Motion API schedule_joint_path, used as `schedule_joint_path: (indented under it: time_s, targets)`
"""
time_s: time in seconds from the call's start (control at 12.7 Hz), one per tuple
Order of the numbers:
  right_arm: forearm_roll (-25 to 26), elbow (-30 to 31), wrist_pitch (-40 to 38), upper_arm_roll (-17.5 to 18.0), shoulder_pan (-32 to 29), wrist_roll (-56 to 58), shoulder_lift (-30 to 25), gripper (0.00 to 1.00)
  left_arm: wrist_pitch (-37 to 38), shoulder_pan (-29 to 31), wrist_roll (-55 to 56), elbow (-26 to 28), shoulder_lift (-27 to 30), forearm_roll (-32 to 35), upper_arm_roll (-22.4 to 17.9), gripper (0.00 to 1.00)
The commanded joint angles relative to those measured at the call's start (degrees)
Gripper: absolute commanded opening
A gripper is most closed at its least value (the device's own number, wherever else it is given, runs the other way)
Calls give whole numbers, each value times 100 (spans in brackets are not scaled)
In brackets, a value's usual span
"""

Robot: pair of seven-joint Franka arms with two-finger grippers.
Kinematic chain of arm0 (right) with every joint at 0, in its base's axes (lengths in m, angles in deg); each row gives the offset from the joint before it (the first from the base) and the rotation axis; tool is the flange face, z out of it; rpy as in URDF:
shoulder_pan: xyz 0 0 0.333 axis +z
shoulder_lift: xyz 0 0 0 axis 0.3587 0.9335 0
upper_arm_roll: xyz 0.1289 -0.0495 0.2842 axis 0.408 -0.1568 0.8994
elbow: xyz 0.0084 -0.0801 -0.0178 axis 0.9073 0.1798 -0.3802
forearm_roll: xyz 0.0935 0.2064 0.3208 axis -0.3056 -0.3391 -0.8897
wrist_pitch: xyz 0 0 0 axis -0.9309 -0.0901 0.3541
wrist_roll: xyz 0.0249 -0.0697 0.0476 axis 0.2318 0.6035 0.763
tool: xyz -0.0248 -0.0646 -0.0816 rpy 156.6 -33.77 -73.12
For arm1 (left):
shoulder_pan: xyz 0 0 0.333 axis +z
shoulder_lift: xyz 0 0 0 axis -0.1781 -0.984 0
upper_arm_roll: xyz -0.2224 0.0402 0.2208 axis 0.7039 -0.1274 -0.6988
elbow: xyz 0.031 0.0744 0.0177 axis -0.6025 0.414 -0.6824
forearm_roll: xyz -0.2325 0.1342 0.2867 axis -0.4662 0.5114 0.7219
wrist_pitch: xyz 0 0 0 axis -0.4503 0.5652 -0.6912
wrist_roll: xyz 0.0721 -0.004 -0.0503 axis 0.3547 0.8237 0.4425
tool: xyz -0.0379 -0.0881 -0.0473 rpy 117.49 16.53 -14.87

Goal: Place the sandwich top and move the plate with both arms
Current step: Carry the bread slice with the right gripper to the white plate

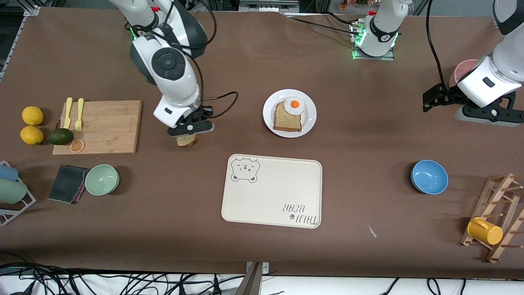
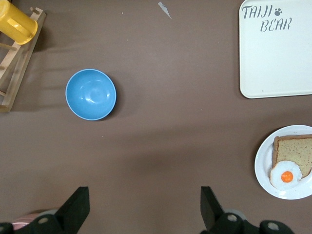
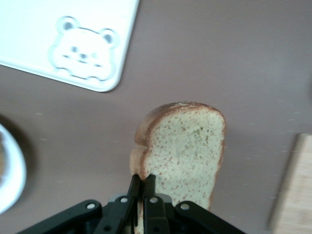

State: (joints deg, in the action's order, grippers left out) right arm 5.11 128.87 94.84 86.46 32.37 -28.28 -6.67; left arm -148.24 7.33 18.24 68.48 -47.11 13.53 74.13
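Observation:
The sandwich top (image 3: 187, 146), a tan speckled slice with brown crust, hangs pinched by its edge in my right gripper (image 3: 141, 181), whose fingers are shut on it. In the front view the right gripper (image 1: 189, 130) holds the slice (image 1: 187, 140) over the bare table between the cutting board and the plate. The white plate (image 1: 310, 107) carries a second bread slice (image 1: 287, 118) and a fried egg (image 1: 294, 105); it also shows in the left wrist view (image 2: 265, 158). My left gripper (image 2: 145, 207) is open and empty, waiting high over the left arm's end of the table.
A cream bear-print tray (image 1: 272, 190) lies nearer the camera than the plate. A blue bowl (image 1: 429, 176) and a wooden mug rack (image 1: 497, 221) with a yellow mug sit toward the left arm's end. A cutting board (image 1: 102, 125), green bowl (image 1: 102, 179), lemons and avocado sit toward the right arm's end.

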Motion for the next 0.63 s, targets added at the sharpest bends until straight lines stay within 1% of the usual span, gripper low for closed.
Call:
schedule_joint_path:
  time_s: [0.0, 0.16, 0.39, 0.55]
  targets:
    - [-53, -907, -201, -9, 708, -1153, 780, 0, 63, 29, 3, -13, 4, -129, -1, 100]
    - [-35, -1539, -201, -18, 1253, -1945, 1272, 0, 63, 29, 3, -13, 4, -129, -1, 100]
    - [-17, -2418, -193, -18, 1860, -3044, 1975, 0, 63, 29, 3, -13, 4, -129, -1, 100]
    - [-26, -2675, -44, -18, 2168, -3721, 2257, 0, 63, 29, 3, -13, 4, -129, -1, 100]
